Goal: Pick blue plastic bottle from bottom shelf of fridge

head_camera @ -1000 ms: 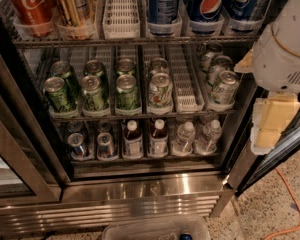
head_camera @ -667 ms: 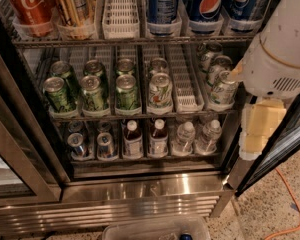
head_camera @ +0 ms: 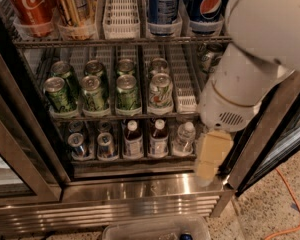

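The fridge (head_camera: 115, 204) stands open in front of me, with steel racks and a louvred base panel. On the bottom shelf (head_camera: 135, 162) two small bottles with white caps, dark liquid and pale labels stand side by side, one (head_camera: 133, 140) left of the other (head_camera: 158, 139). Neither fits the blue plastic bottle. A clear water bottle (head_camera: 184, 138) stands to their right and silver cans (head_camera: 77, 144) to their left. My gripper (head_camera: 209, 159), a cream block under the white arm, hangs in front of the shelf's right end. It is to the right of the bottles and apart from them.
Green cans (head_camera: 127, 90) fill the middle rack. Cola and Pepsi cans (head_camera: 210, 6) stand on the top rack. My white arm (head_camera: 250, 69) hides the racks' right side. Dark door frames flank the opening. A clear bin (head_camera: 155, 229) and an orange cable (head_camera: 290, 219) lie on the floor.
My arm has swung left and down across the right side of the fridge. The gripper now hangs lower and nearer the bottom shelf. The drinks have not moved.
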You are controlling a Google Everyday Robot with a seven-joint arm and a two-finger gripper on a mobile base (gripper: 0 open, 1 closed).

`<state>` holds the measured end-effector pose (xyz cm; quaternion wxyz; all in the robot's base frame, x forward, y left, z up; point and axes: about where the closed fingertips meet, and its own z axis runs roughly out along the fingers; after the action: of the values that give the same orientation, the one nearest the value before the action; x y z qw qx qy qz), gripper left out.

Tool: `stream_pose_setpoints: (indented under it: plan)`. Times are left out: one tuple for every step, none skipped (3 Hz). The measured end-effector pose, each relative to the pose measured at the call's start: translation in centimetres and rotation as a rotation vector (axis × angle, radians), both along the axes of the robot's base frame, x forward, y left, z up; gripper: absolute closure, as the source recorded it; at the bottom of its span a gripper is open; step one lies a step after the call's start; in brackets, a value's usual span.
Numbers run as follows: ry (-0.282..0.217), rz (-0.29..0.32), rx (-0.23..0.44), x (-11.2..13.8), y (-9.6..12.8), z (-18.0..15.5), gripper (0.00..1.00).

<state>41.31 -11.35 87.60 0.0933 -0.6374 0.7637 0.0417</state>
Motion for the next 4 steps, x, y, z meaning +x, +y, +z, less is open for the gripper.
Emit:
stream_pose_setpoints:
  plan:
    - [0.025, -0.044, 0.062, -1.2, 2.3, -3.8, 0.0]
    - [0.052, -0.134, 0.17, -1.8, 4.3, -7.0, 0.0]
    - [0.041, -0.25, 0.219, -1.2, 5.5, -8.8, 0.0]
    - [0.048, -0.382, 0.217, 0.9, 5.3, -10.2, 0.0]
